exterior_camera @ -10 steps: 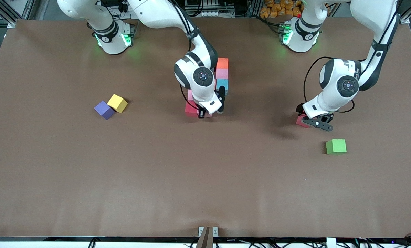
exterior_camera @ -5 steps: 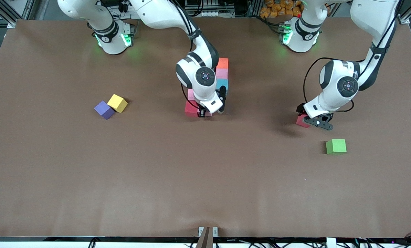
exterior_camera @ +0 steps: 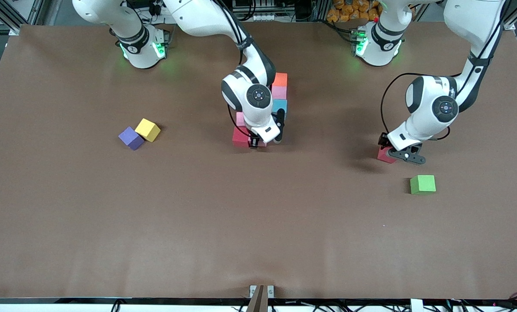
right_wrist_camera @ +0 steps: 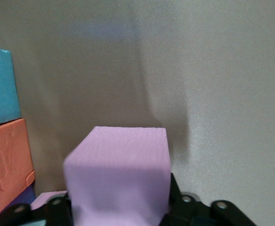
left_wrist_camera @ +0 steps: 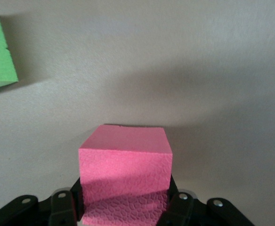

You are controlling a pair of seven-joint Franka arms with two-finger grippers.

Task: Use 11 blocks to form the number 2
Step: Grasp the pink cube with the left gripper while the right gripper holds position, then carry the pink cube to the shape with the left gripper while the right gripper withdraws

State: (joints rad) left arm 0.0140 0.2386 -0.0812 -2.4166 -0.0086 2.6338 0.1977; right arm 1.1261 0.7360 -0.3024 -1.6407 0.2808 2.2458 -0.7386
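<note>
Left gripper (exterior_camera: 398, 152) clasping red block (exterior_camera: 385, 154), right gripper (exterior_camera: 265, 141) at pink block (right_wrist_camera: 118, 176)

The pink foam cube (left_wrist_camera: 125, 174) between my left fingers looked matt and finely pebbled; the brown table covering (exterior_camera: 258, 225) looked matt and smooth.
</note>
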